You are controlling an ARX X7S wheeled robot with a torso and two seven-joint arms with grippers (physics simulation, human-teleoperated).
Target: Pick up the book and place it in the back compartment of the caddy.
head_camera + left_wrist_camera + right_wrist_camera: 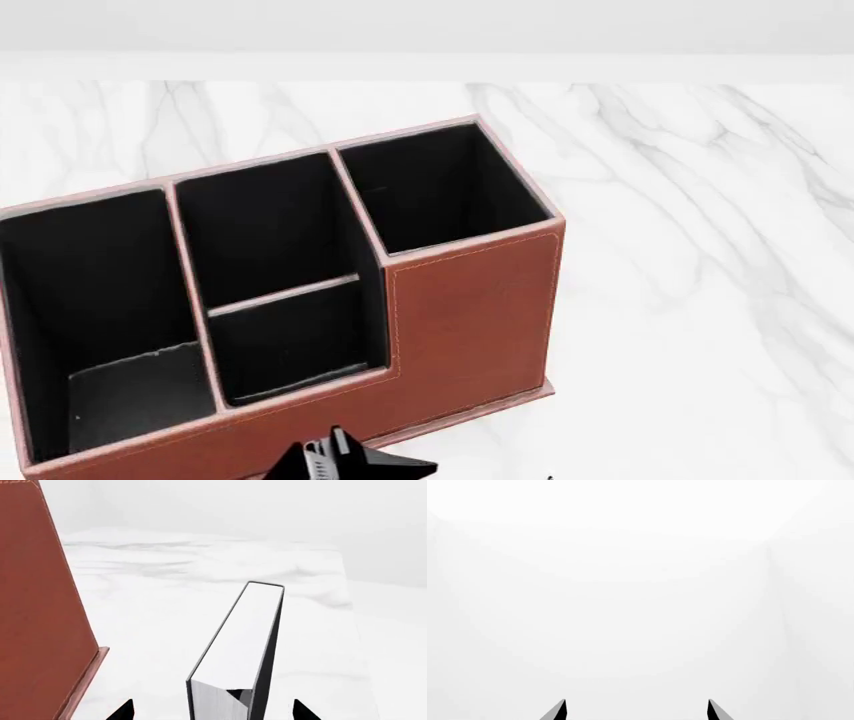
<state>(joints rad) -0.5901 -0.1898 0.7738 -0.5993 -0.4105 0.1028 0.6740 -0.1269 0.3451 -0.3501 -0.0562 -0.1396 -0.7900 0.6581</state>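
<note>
The book (243, 645), with a black cover and white page edges, stands on edge between the fingers of my left gripper (213, 711). The jaws are open, with a gap on each side of the book. In the head view a black shape with grey rings, my left gripper, shows at the bottom edge in front of the caddy (467, 310). The caddy's brown wall (40, 605) is close beside the book. The back compartment (294, 345) is the tall-walled cell at the right of the caddy in the head view. My right gripper (635, 710) is open and empty.
The caddy stands on a white marble table (694, 250). It also has a long narrow cell (94, 300) and two small cells (260, 225). The table's far edge (343, 580) shows in the left wrist view. The right wrist view shows only blank white.
</note>
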